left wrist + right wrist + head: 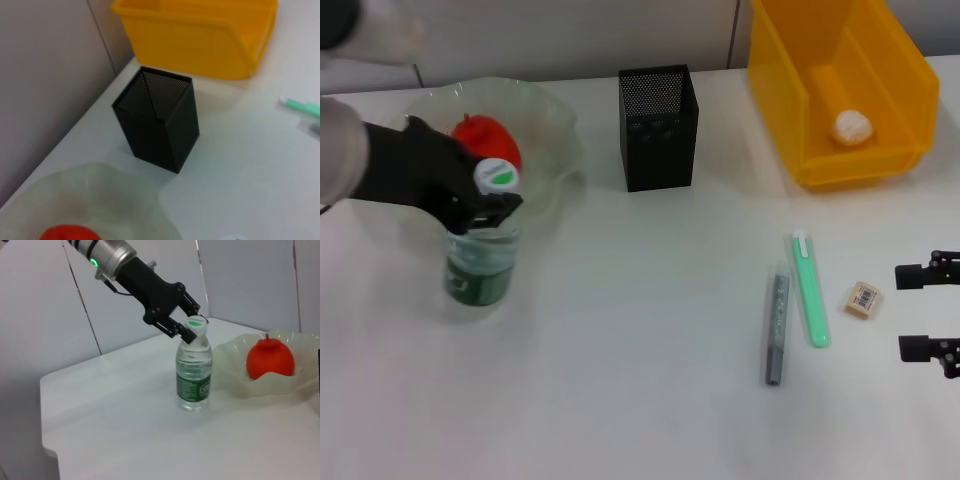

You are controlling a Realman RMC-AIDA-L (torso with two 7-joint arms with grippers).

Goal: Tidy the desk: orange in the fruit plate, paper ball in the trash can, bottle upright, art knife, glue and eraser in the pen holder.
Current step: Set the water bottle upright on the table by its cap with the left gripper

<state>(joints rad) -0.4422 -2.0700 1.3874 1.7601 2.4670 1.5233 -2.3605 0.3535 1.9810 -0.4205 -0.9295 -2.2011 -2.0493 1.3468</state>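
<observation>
The bottle (pixel 480 262) stands upright on the desk (pixel 620 380) just in front of the fruit plate (pixel 555 130), which holds the orange (pixel 480 135). The left gripper (pixel 485 195) is clamped around its neck under the cap. The right gripper (pixel 930 312) hangs spread apart just beside the eraser (pixel 863 299).

Bright, even overhead light, soft shadows; left wrist pic slightly blurry.

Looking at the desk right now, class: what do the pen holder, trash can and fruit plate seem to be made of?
Pen holder: black metal mesh, probably; fine holes show.
Trash can: glossy yellow plastic, moulded walls.
Fruit plate: pale green translucent glass, perhaps plastic; wavy rim.
</observation>
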